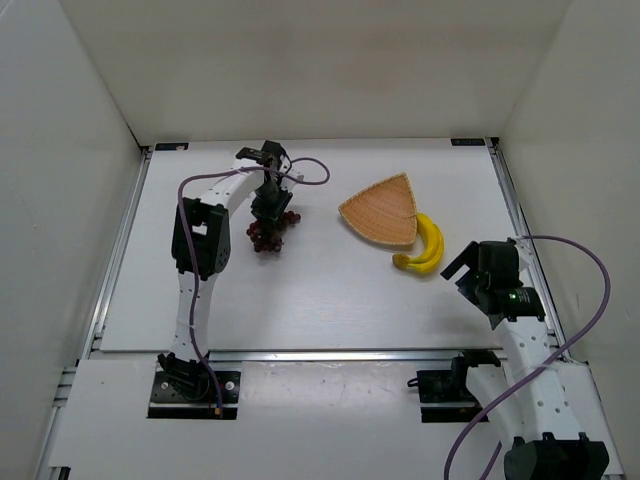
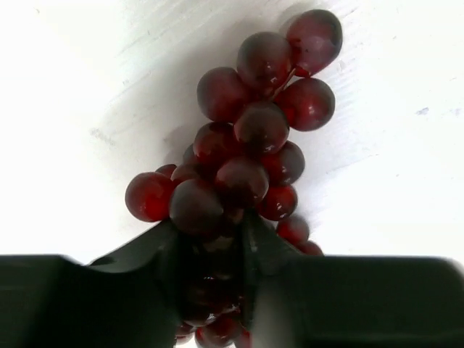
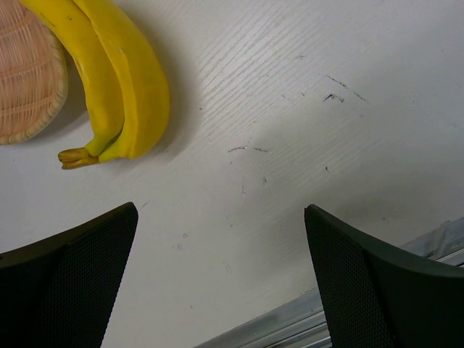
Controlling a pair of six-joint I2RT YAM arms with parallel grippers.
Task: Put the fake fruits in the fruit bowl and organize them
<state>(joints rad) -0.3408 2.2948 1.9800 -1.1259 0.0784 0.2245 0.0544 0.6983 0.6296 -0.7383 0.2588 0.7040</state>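
At lower right of the overhead view: right gripper (image 3: 221, 210) spread wide above the white table (image 1: 330, 300), clasping nothing. Just up-left of it, yellow bananas (image 1: 428, 245) flat on the table, curved along the right edge of the wicker bowl (image 1: 385, 210) — outside it, touching or nearly so. Farther up, left of centre: left gripper (image 2: 210, 239) clamped on the dark red grapes (image 2: 246, 138), well apart from the bowl — lifted or resting, cannot tell.
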